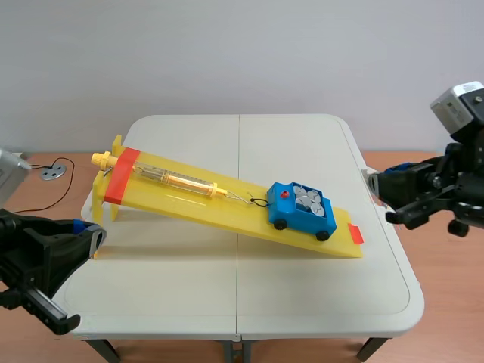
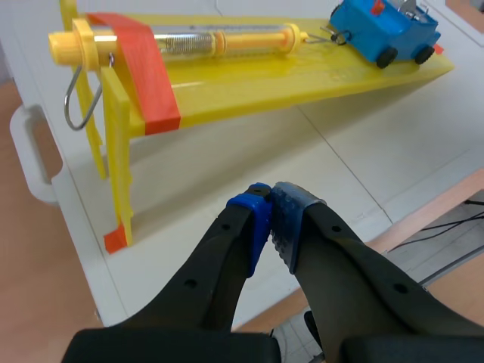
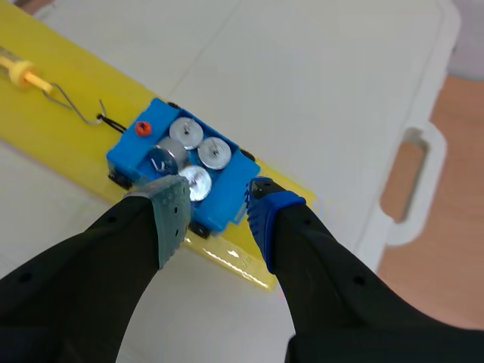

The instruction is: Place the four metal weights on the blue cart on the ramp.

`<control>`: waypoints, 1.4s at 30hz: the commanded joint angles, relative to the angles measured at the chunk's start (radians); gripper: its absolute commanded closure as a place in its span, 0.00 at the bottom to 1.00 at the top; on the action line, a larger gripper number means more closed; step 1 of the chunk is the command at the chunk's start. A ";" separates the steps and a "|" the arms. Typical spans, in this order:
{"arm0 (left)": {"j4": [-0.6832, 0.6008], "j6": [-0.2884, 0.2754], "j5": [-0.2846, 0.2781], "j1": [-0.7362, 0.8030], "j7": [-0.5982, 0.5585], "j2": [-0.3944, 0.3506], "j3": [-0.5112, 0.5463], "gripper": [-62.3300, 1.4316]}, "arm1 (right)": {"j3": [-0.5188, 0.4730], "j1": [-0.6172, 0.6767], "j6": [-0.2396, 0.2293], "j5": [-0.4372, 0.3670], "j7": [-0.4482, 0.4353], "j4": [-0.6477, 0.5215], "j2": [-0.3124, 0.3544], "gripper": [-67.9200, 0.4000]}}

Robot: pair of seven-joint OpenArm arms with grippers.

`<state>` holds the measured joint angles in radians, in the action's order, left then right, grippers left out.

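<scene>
The four weights (image 1: 308, 200) already sit packed together in the blue cart (image 1: 301, 210), which rests low on the yellow ramp (image 1: 227, 215), toward its right end. The loading looks finished, so what remains is probably to leave the cart undisturbed. The cart stands on wheels on a slope and seems to be held only by the thin wire hook (image 3: 83, 106) from the spring scale (image 1: 178, 179). A nudge could set it rolling or jolt the load, so the right gripper (image 1: 382, 198) should keep its fingers spread and stay clear of the cart's sides. That gripper is partly open with nothing between its pads. The left gripper (image 1: 89, 234) is closed on nothing, pads touching, raised over the left edge of the table (image 1: 189, 287). The right wrist view looks down on the weights (image 3: 190, 155) and lets all four be counted, with the cart (image 3: 132, 151) seeming to lie between the fingers of the right gripper (image 3: 218, 190). The scene view corrects this: that gripper hangs off the table's right edge, well apart from the cart. The left wrist view, past the closed left gripper (image 2: 271, 198), shows the ramp's raised end, its legs and the metal ring hanging there.
</scene>
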<state>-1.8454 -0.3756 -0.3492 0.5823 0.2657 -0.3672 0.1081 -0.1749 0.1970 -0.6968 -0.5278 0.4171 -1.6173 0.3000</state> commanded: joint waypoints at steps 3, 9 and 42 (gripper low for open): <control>-0.069 -0.063 -0.046 -0.049 -0.103 0.066 0.012 0.93 | -0.069 0.085 -0.049 -0.112 -0.127 -0.150 0.103 0.70; -0.075 -0.065 0.033 -0.092 -0.109 0.113 -0.044 0.94 | -0.150 0.268 -0.049 -0.113 -0.122 -0.218 0.142 0.70; 0.137 0.212 0.511 -0.433 -0.120 0.320 -0.296 0.94 | -0.462 0.967 -0.049 -0.113 -0.060 -0.265 0.086 0.70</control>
<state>-1.6497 -0.2260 0.1780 0.1837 0.2649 -0.0666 -0.1833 -0.5678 1.1534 -0.6968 -0.5514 0.4213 -1.7844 0.3710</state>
